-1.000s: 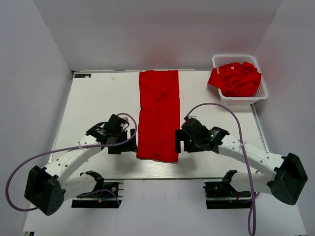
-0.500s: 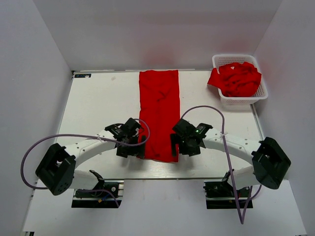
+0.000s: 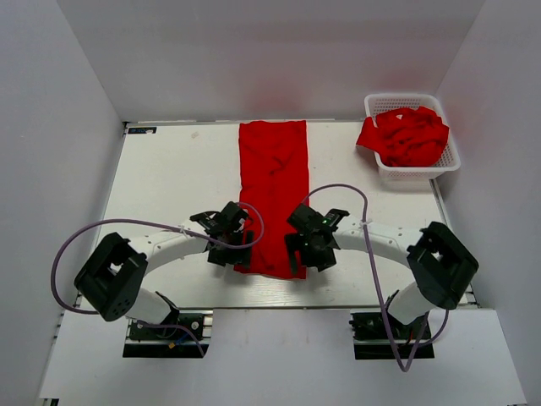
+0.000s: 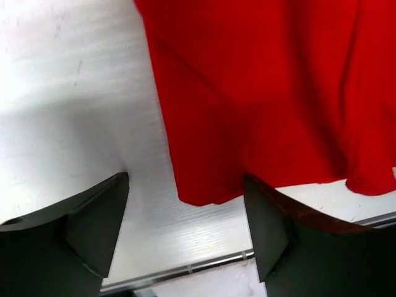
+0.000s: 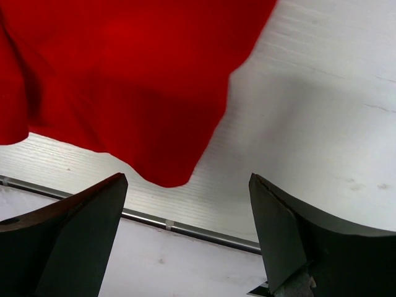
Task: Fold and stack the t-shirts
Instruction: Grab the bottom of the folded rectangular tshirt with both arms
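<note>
Long folded red t-shirt (image 3: 272,186) is laid lengthwise at centre of white table (image 3: 169,182). L gripper (image 3: 240,249) & R gripper (image 3: 298,252) are held wide open astride its near corners, nothing gripped; that edge is partly hidden from above. More t-shirts (image 3: 406,135) are heaped in white basket (image 3: 420,172), far right.

- Flat t-shirt (image 3: 272,194): plain bright red.
- Heaped t-shirts (image 3: 406,135): the same red.
- Basket (image 3: 420,172): white lattice.
- Desk (image 3: 169,182): white.
- Left arm (image 3: 173,248) and right arm (image 3: 385,243): white shells, black joints.
- Cables (image 3: 347,187): pale purple.
- Walls (image 3: 254,59): pale grey.
</note>
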Controlling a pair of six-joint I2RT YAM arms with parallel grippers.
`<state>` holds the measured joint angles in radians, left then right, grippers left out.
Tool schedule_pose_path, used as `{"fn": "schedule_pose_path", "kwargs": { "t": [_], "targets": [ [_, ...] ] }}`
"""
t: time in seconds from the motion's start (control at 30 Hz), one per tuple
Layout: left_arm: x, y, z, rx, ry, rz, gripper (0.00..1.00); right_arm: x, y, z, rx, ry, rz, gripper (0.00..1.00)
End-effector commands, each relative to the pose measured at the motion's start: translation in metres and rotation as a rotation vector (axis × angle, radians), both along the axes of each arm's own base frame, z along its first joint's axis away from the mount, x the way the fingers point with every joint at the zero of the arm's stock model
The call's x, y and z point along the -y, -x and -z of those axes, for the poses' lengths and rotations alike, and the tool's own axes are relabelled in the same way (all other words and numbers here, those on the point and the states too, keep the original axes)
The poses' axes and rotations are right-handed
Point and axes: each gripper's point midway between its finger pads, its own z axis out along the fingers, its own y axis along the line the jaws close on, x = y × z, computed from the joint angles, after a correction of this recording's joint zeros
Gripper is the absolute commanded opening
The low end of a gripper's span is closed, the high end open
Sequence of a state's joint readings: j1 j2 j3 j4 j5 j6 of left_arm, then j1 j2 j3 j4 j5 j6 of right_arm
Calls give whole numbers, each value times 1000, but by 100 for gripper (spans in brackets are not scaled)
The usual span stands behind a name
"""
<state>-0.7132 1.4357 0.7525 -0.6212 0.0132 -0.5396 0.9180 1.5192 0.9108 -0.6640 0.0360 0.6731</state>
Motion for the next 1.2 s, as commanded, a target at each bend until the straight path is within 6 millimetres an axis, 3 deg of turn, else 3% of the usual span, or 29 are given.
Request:
{"fn": "schedule_pose_path", "kwargs": {
  "t": [0.0,0.13,0.23,0.27,0.3,0.33,0.4,0.43,0.47,0.67,0.9,1.0,1.17],
  "targets": [
    [9,-4,5,21,32,42,82,-21,0,-3,-32,-70,-65,85],
    [6,0,20,-20,1,66,72,-25,5,12,-93,-62,-108,78],
    [7,6,25,-46,8,83,56,-28,7,14,-120,-70,-120,58],
    [4,9,29,-50,5,83,48,-28,9,16,-131,-65,-123,38],
    [5,10,29,-58,14,86,42,-29,8,15,-129,-70,-127,27],
    [5,12,27,-58,14,86,29,-28,6,15,-123,-63,-123,12],
    [10,12,20,-44,40,100,19,-28,6,12,-112,-60,-112,2],
    [8,14,19,-41,42,100,13,-28,6,11,-110,-63,-108,0],
    [9,13,16,-31,50,100,0,-26,7,7,-101,-75,-104,0],
    [12,24,-14,-51,109,42,0,-20,26,-7,-147,-124,-54,0],
    [-1,55,-21,-177,88,-6,0,-14,46,-18,-185,-177,-38,0],
    [-1,55,-24,-181,89,-16,0,-14,45,-20,-177,-184,-47,0],
    [14,35,-41,-155,113,-22,0,-20,36,-25,-169,-172,-61,0]
  ]
}}
